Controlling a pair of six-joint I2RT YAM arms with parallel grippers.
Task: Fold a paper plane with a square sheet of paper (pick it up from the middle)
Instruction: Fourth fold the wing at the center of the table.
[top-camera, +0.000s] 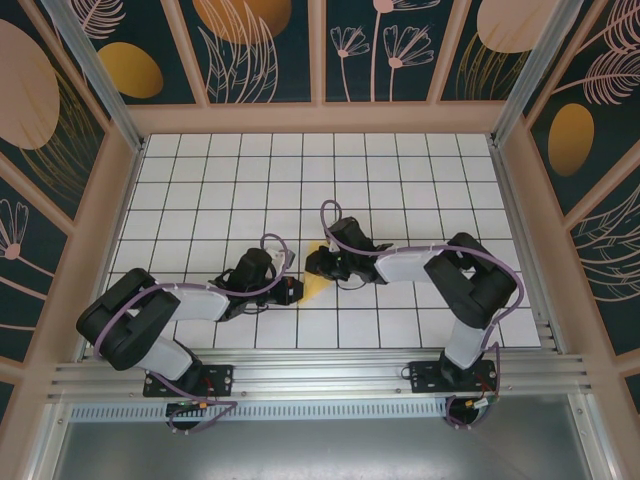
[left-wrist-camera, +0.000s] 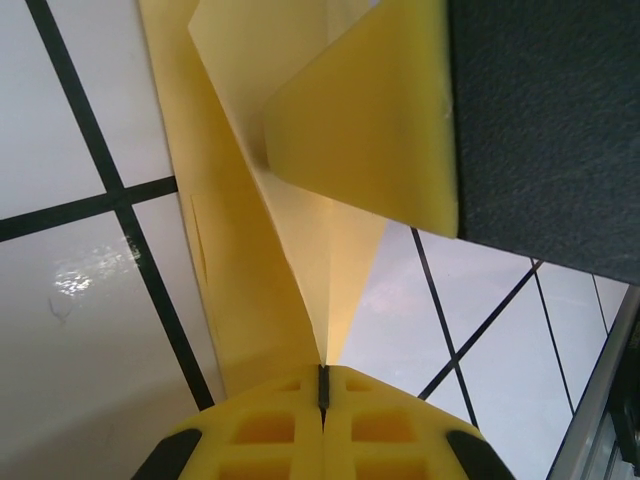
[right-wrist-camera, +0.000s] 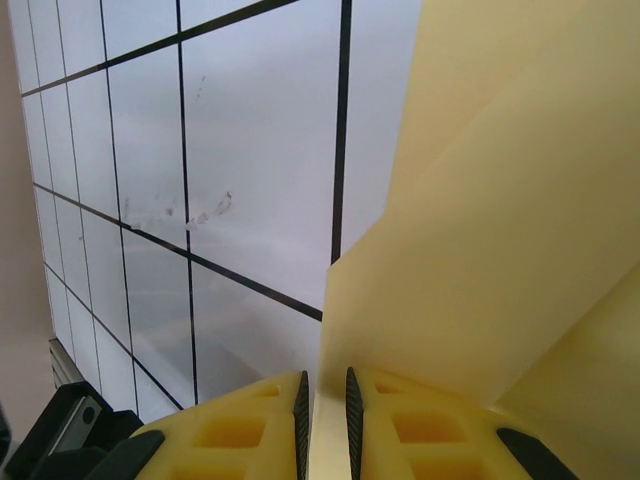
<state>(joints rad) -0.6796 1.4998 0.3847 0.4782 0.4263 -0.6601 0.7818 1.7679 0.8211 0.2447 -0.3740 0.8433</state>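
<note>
right gripper (right-wrist-camera: 325, 405) jaws part open around paper plane (right-wrist-camera: 500, 250) edge | gridded table (right-wrist-camera: 250, 150) at left

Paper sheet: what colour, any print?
Plain yellow, no print. The paper sheet shows best in the left wrist view.

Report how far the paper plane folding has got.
Done: the yellow paper already carries several folds and tapers to a narrow end. In hand: the left gripper pinches it; the right gripper's jaws stand apart around its edge. Left: it is not yet a finished dart released on the table.
</note>
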